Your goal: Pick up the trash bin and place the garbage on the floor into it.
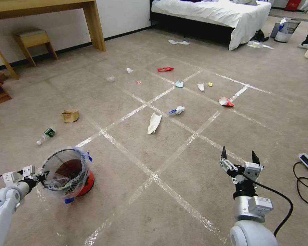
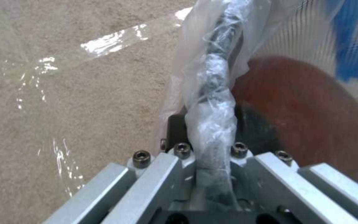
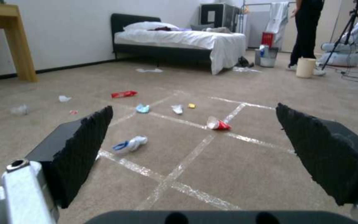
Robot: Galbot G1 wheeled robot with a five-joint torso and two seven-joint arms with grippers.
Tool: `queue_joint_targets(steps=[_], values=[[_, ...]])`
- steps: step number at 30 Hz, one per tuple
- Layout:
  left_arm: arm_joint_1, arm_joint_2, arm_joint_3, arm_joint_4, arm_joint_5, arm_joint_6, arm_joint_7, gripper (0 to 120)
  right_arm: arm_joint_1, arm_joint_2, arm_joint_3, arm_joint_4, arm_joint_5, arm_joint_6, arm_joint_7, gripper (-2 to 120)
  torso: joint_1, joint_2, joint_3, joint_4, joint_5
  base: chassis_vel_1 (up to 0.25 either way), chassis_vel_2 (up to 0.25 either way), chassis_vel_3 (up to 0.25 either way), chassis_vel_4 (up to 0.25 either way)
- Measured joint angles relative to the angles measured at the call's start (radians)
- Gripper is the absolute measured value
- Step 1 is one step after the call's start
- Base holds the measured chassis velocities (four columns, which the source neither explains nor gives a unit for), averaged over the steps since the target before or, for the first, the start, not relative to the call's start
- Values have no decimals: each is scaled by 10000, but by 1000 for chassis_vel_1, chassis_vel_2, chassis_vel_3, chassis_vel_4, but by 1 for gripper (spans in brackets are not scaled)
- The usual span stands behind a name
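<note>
Bin (image 1: 66, 171) clamped, L gripper (image 1: 41, 177).

Taped carpet floor (image 1: 202, 191), scattered garbage (image 1: 154, 123), brown paper bag (image 1: 70, 115), plastic bottle (image 1: 46, 135), cables (image 1: 306, 177)

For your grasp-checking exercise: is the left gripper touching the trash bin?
Touching. In the left wrist view, the left gripper has its jaws closed on the bag-wrapped rim of the trash bin.

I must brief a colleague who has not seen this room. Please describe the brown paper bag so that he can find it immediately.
Start at the wooden stool by the wall and come toward the robot across the carpet. The brown paper bag lies there, just beyond a plastic bottle. It is the one brown, boxy piece among white and red scraps.
</note>
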Motion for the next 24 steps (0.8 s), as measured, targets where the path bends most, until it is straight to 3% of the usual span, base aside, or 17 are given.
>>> queue_joint_targets(steps=[1, 4, 5, 7, 8, 10, 14, 17, 18, 19, 20, 21, 24], values=[[0, 0, 0, 0, 0, 0, 0, 1, 0, 0, 0, 0, 0, 0, 0, 100, 0, 0, 0, 0, 0, 0, 0, 0, 0], [654, 100, -849, -1062, -236, 408, -670, 1, 32, -70, -46, 23, 160, -117, 1, 100, 0, 0, 0, 5, 8, 0, 0, 0, 0], [654, 100, -849, -1062, -236, 408, -670, 1, 32, -70, -46, 23, 160, -117, 1, 100, 0, 0, 0, 5, 8, 0, 0, 0, 0], [1244, 152, -1377, -1987, -632, 551, -1200, 1, 95, -145, -103, 68, 283, -222, 11, 100, 0, 0, 0, 8, 9, 0, 0, 0, 0], [1244, 152, -1377, -1987, -632, 551, -1200, 1, 95, -145, -103, 68, 283, -222, 11, 100, 0, 0, 0, 8, 9, 0, 0, 0, 0], [1935, 17, -1939, -3181, -923, 684, -1596, 1, 139, -196, -132, 160, 375, -313, 16, 100, -1, 0, 0, 8, 10, 0, 0, 0, 0], [2256, -176, -2161, -3958, -981, 750, -1797, 1, 10, -189, -109, 306, 409, -326, 37, 100, -1, 0, 0, 12, 10, 0, 0, 0, 0], [2727, -482, -2302, -5427, -1260, 1148, -2378, 1, -472, -80, 31, 636, 400, -202, 130, 100, 0, 1, -1, -10, 11, 0, 0, 0, 0], [2727, -482, -2302, -5427, -1260, 1148, -2378, 1, -472, -80, 31, 636, 400, -202, 130, 100, 0, 1, -1, -10, 11, 0, 0, 0, 0], [3230, -665, -2521, -6112, -1431, 1317, -2707, 1, -487, -98, 25, 695, 399, -178, 148, 100, 0, 1, -1, -1, 10, 0, 0, 0, 0], [3230, -665, -2521, -6112, -1431, 1317, -2707, 1, -487, -98, 25, 695, 399, -178, 148, 100, 0, 1, -1, -1, 10, 0, 0, 0, 0], [3686, -840, -2736, -6696, -1488, 1402, -2946, 1, -487, -137, 1, 738, 415, -170, 160, 100, 0, 0, -1, 3, 10, 0, 0, 0, 0], [4065, -1046, -2916, -7265, -1510, 1471, -3102, 1, -487, -196, -26, 770, 452, -159, 173, 100, 0, 1, -1, 15, 11, 0, 0, 0, 0]])
